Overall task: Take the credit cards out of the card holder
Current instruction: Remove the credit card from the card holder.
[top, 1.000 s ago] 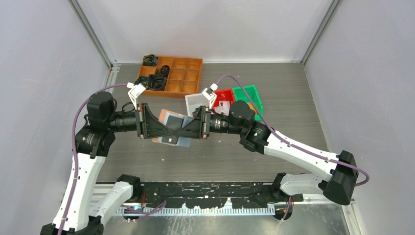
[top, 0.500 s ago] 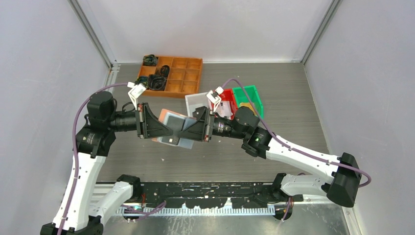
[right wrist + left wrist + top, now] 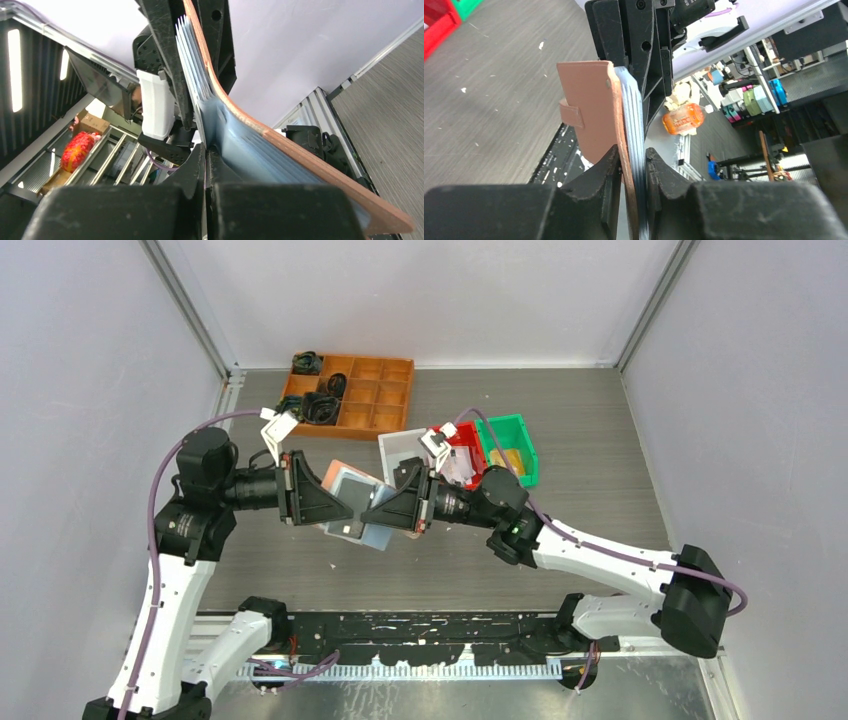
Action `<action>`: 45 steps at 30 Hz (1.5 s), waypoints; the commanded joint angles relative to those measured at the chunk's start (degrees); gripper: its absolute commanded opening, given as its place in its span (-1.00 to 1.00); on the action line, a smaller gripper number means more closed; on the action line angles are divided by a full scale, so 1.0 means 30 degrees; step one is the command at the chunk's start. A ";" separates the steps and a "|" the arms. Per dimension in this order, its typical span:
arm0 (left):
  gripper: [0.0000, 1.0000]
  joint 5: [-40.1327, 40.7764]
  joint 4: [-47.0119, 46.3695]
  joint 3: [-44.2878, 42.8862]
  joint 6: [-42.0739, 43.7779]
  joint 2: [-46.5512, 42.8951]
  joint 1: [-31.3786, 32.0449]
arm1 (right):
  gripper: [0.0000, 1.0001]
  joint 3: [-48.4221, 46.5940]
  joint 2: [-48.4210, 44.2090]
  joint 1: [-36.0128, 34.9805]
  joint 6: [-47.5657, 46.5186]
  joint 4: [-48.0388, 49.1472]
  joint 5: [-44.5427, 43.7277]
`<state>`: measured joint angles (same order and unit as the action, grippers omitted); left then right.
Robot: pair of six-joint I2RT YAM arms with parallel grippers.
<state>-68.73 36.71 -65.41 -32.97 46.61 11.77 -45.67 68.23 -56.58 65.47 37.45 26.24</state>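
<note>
Our left gripper (image 3: 632, 156) clamps the card holder (image 3: 589, 110), long axis pointing toward the right gripper (image 3: 206, 150), whose jaws meet at its sleeves (image 3: 250, 150)

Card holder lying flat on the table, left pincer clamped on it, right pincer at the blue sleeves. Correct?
No. The card holder isn't flat on the table; it's held up in the air above it, as the left wrist view shows. The rest stands: left pincer clamped on it, right pincer at the blue sleeves.
</note>
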 commanded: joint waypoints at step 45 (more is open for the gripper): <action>-1.00 -0.2537 -0.3218 -0.0643 -0.3385 -0.0230 0.0150 | -0.84 0.0415 -0.1414 0.0109 -0.0575 0.3005 0.0649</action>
<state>-73.60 29.52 -65.10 -43.03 46.70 12.25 -43.48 65.56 -56.49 64.82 44.49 27.75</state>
